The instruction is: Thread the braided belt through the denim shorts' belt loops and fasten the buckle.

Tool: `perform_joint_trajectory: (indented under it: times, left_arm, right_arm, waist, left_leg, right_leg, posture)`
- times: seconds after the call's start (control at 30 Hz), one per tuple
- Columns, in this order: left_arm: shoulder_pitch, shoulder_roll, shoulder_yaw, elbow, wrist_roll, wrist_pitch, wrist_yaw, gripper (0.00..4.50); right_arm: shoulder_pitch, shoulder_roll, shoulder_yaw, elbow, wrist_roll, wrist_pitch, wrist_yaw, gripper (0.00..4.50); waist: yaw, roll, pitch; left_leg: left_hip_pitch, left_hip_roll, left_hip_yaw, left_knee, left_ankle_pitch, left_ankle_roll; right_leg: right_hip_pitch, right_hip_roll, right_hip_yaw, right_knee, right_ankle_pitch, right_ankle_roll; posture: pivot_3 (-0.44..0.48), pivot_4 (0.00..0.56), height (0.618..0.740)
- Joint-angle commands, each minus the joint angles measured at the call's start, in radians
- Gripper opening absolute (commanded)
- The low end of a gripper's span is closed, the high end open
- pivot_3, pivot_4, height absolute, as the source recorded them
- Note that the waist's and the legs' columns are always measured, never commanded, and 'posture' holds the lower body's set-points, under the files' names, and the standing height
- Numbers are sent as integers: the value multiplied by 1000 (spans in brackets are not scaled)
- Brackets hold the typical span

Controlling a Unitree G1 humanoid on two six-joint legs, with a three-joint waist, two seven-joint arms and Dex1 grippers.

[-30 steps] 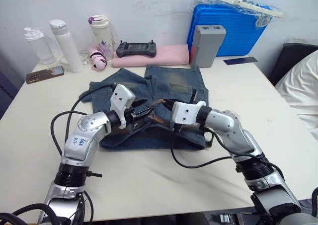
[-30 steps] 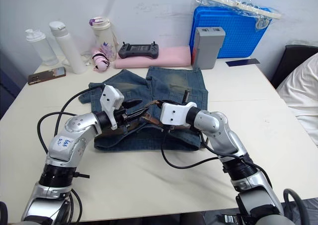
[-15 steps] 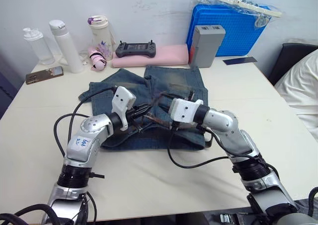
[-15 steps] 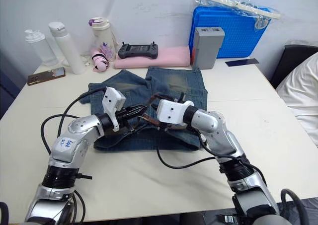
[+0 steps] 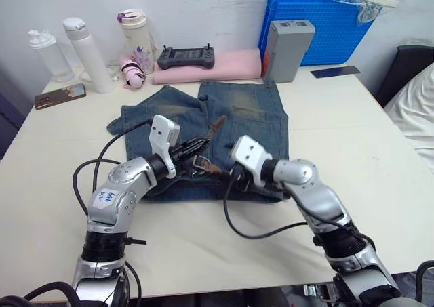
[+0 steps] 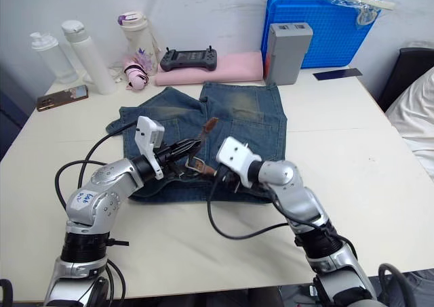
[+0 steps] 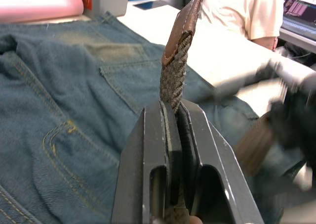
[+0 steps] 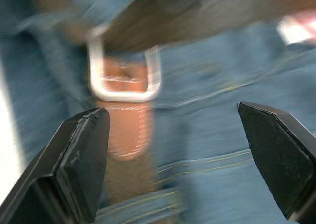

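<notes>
L gripper (image 7: 174, 116) is clenched on the braided belt (image 7: 174, 75) near its leather tip, which sticks up past the fingers, over the denim shorts (image 5: 244, 110). R gripper (image 8: 173, 150) is spread wide, grasping nothing, w/ the buckle (image 8: 123, 75) just ahead between its fingers, lying on the shorts' waistband.

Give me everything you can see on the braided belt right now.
The braided belt is a dull-brown woven strap ending in a brown leather tip, which sticks up past the left tool that is shut on it. It lies over the denim shorts near the waistband. Its silvery rectangular buckle, joined by a brown leather tab, rests on the denim in front of the open right tool, which isn't touching it.
</notes>
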Motion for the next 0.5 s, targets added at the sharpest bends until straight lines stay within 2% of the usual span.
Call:
perform_joint_trajectory:
  times: [0.03, 0.13, 0.37, 0.5]
  left_arm:
    - [-16, -2, 30, -81, -48, 8, 5, 0]
    - [-17, 2, 70, -122, -91, 37, 25, 0]
    - [69, 59, 194, -195, -175, 100, 57, 0]
    - [101, 69, 206, -211, -189, 106, 74, 0]
  right_arm:
    - [1, -14, 24, -24, -26, 23, -10, 4373]
    - [2, -15, 40, -3, -40, 50, -25, 4373]
    - [-2, -22, 36, 7, -41, 42, -39, 4373]
    - [-11, -19, 21, 7, -38, -10, -51, 4373]
  waist:
    - [0, 0, 2]
    - [0, 0, 6]
    - [-1, 2, 11]
    - [2, 2, 14]
  left_leg:
    - [0, 0, 0, 0, 0, 0]
    - [0, 0, 0, 0, 0, 0]
    - [0, 0, 0, 0, 0, 0]
    - [0, 0, -1, 0, 0, -1]
  right_leg:
    - [0, 0, 0, 0, 0, 0]
    - [0, 0, 0, 0, 0, 0]
    - [0, 0, 0, -1, 0, 0]
    - [1, 0, 0, -2, 0, 0]
  posture:
    - [0, 150, 739]
    - [0, 150, 739]
    - [0, 150, 739]
    - [0, 150, 739]
